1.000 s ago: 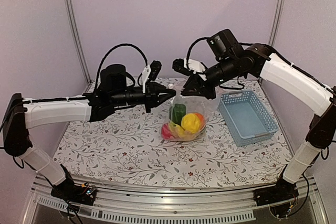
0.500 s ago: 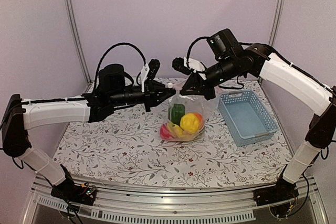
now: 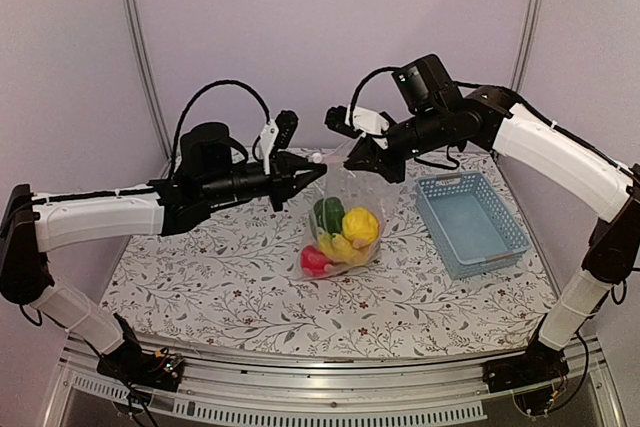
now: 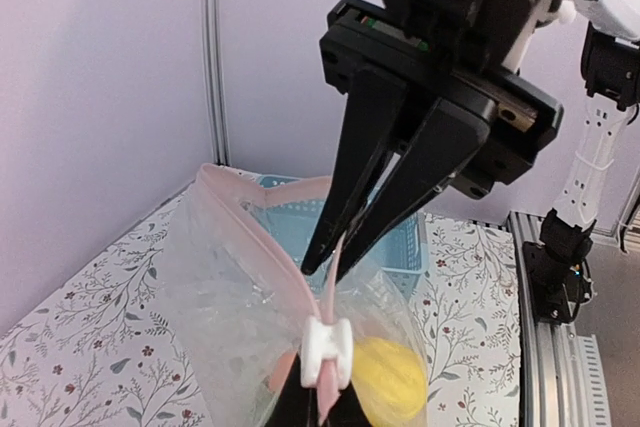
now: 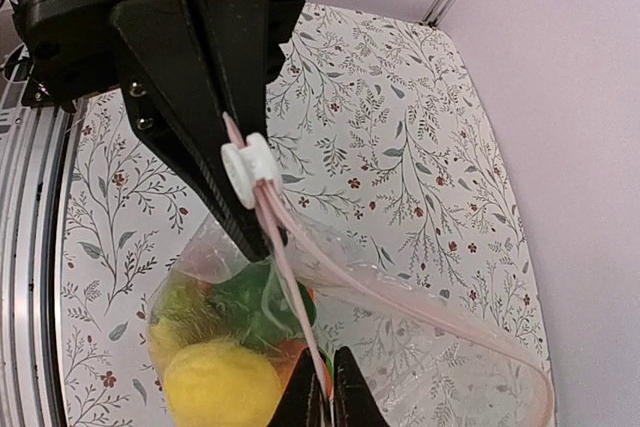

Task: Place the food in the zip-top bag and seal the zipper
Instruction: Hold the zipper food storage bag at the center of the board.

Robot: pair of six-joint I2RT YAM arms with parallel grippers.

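The zip-top bag (image 3: 372,193) hangs above the table between both grippers. Inside it lies the food: a yellow piece (image 3: 360,225), a green one (image 3: 328,215) and a red one (image 3: 314,259). The zipper (image 5: 290,287) is a pink strip with a white slider (image 4: 327,352). My left gripper (image 3: 319,169) is shut on the strip right at the slider. My right gripper (image 3: 354,159) is shut on the strip a short way along it (image 5: 330,392). Beyond the slider the two lips part, and one loops outward (image 5: 450,317), so the mouth stands open there.
A light-blue slotted basket (image 3: 470,222) stands on the floral tablecloth (image 3: 200,277) at the right, close to the bag. Metal frame posts (image 3: 135,37) rise at the back corners against the purple walls.
Both grippers and the bag have shifted a little left and up. The bag hangs longer now, and the food has settled, with the red piece at the lower left.
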